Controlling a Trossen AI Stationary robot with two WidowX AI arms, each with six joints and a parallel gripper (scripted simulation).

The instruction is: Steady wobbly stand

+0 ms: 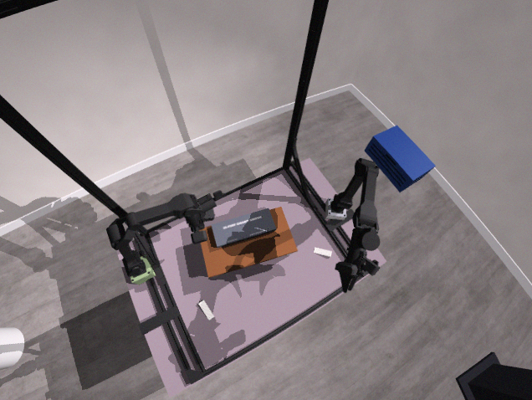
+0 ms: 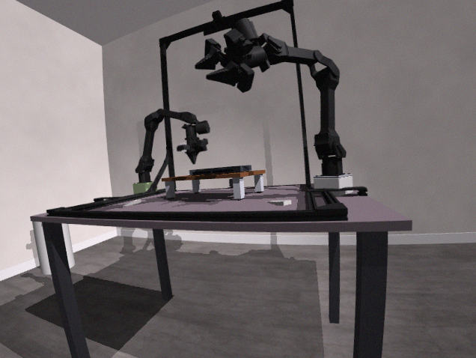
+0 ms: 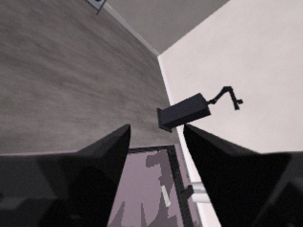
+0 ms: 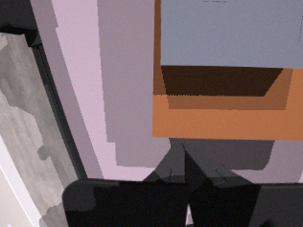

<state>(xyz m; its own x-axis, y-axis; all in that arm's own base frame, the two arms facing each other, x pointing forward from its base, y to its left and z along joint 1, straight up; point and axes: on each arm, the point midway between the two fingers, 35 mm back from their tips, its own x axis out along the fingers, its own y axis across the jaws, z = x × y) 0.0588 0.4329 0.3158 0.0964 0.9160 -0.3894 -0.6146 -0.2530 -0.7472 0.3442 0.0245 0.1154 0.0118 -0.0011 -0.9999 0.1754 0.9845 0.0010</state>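
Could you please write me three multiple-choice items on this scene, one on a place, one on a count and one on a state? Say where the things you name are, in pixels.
1. Where is the switch [image 1: 242, 228] [image 2: 221, 169] [image 4: 230, 33]?
A) On the stand [image 1: 285, 247] [image 2: 215, 176] [image 4: 216, 125]
B) Under the stand
C) On the floor

2. How many wedges [image 1: 322, 252] [image 1: 206, 310] [image 2: 285, 202] [image 2: 132, 202] [image 3: 166, 195] lie on the table [image 1: 275, 296] [image 2: 230, 225] [image 3: 136, 191]?
A) Four
B) Three
C) Two

3. How is the right gripper [image 1: 198, 238] [image 2: 193, 161] [image 4: 180, 148]?
A) Wide open
B) Shut, holding nothing
C) Shut on a wedge

1 A: the exterior view shows it atop the orange board.
2 C: the top view shows two white pieces.
3 B: its wrist view shows the fingertips together, nothing between.
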